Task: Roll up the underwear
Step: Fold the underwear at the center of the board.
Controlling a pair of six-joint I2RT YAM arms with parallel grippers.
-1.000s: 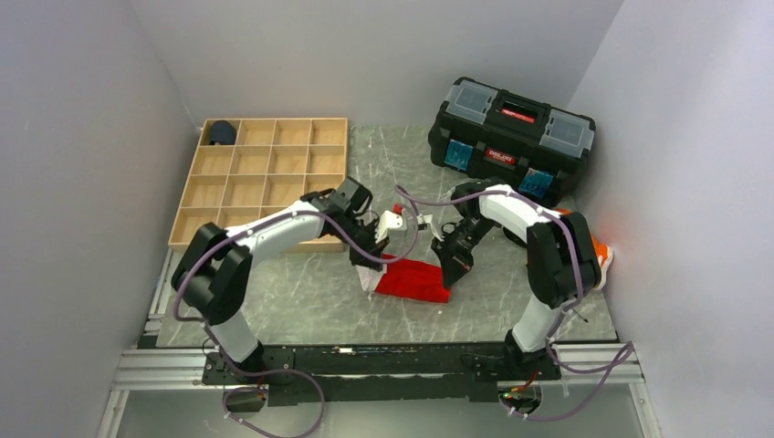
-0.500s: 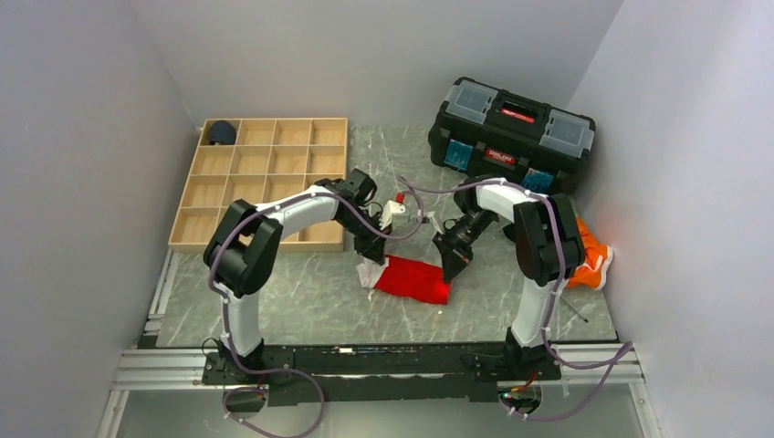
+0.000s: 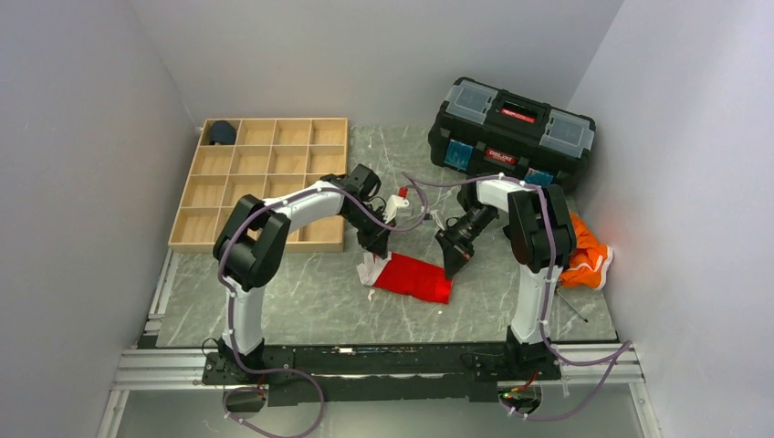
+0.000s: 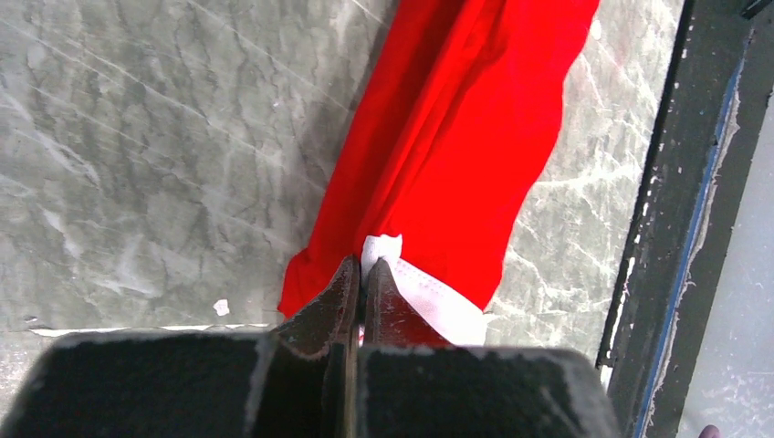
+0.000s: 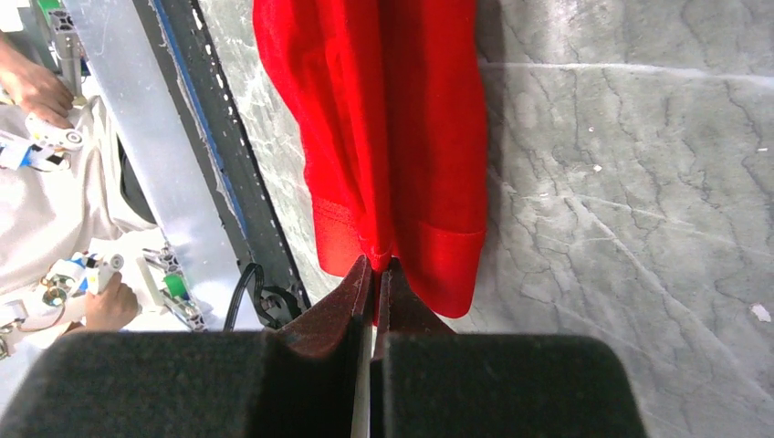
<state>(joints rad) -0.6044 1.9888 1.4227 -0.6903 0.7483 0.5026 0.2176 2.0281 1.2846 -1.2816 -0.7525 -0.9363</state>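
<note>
The underwear (image 3: 413, 276) is a bright red garment with white trim, folded into a long strip on the grey marble table. My left gripper (image 3: 376, 253) is shut on its white-trimmed end (image 4: 383, 248), the fabric pinched between the fingertips (image 4: 363, 274). At the other end my right gripper (image 3: 453, 265) is shut on a red fold (image 5: 381, 248) at the hem. The red strip stretches between the two grippers, seen lengthwise in both wrist views (image 4: 456, 137) (image 5: 392, 109).
A wooden compartment tray (image 3: 265, 182) lies at the back left with a dark navy bundle (image 3: 220, 133) in its far corner cell. A black toolbox (image 3: 511, 135) stands at the back right. An orange cloth (image 3: 584, 260) lies by the right arm. The table's metal front rail (image 3: 365, 360) runs below.
Both arms have folded in further, elbows drawing back, while the grippers stay on the ends of the underwear. The red strip has shifted slightly and looks pulled a bit straighter.
</note>
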